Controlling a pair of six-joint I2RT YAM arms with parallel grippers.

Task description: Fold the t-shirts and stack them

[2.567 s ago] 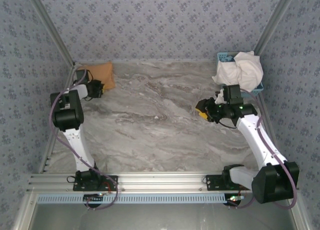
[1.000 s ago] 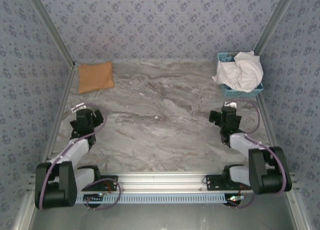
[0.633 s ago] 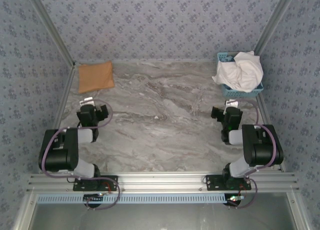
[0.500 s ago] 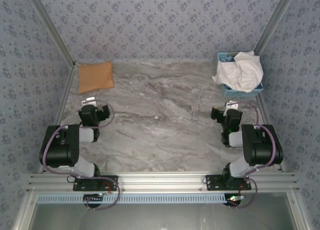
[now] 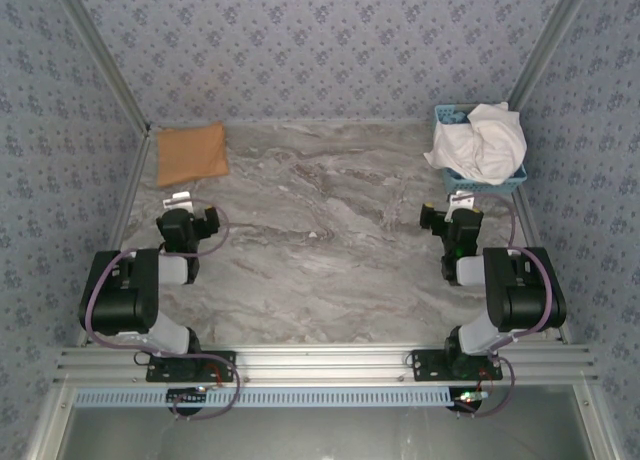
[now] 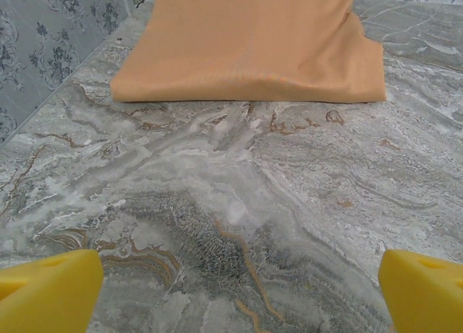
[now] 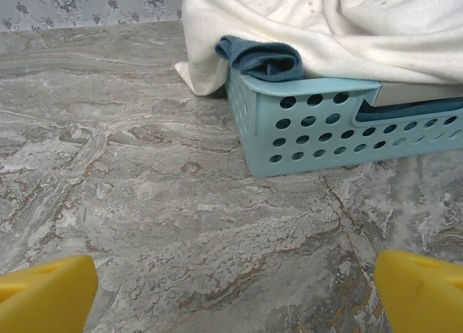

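Both spread wide and empty: your left gripper (image 5: 187,221) faces the folded tan shirt (image 5: 192,153), your right gripper (image 5: 451,218) the white shirt (image 5: 486,138) heaped over the basket (image 7: 325,130).

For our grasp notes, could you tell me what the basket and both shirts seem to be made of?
Basket: seemingly smooth light-blue plastic, rigid walls with round holes. Tan-orange shirt: matte soft cloth, fine weave visible. White shirt: likely similar cloth, draping in folds.

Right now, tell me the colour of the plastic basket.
The basket is light blue, clearest in the right wrist view.
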